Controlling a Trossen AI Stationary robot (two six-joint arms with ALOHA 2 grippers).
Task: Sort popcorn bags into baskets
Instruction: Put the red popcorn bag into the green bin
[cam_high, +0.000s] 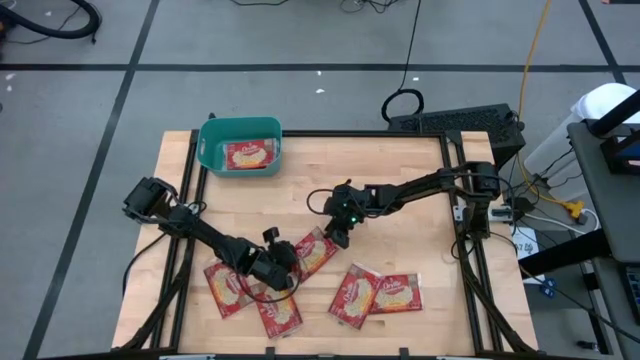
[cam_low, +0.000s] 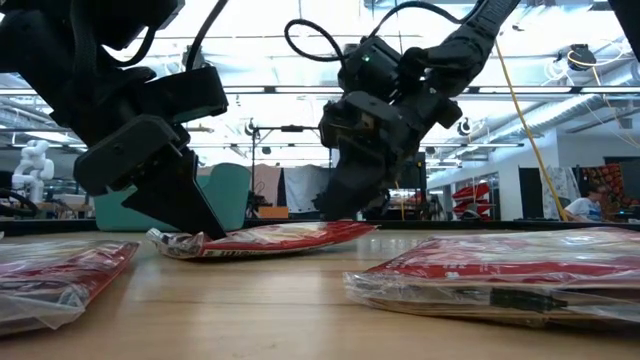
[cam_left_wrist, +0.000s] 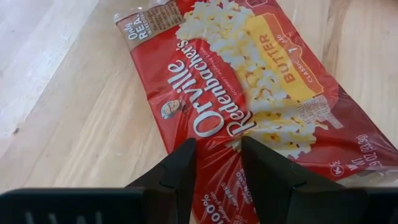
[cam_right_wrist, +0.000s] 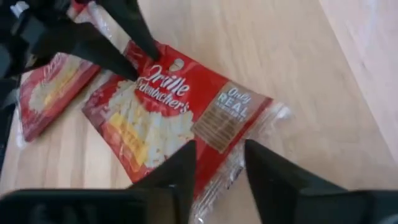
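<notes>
Popcorn bag (cam_left_wrist: 249, 93) between both grippers (flat)

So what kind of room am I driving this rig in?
Probably a robotics lab or workshop. The wooden table stands on a grey floor marked with dark tape lines, cables trail beside it, and the low view shows an open hall with ceiling ducts and a white robot figure.

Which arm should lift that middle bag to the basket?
Right, probably. The left gripper already straddles the bag's end, fingers touching it. But the right gripper is opening at the opposite end to take it.
</notes>
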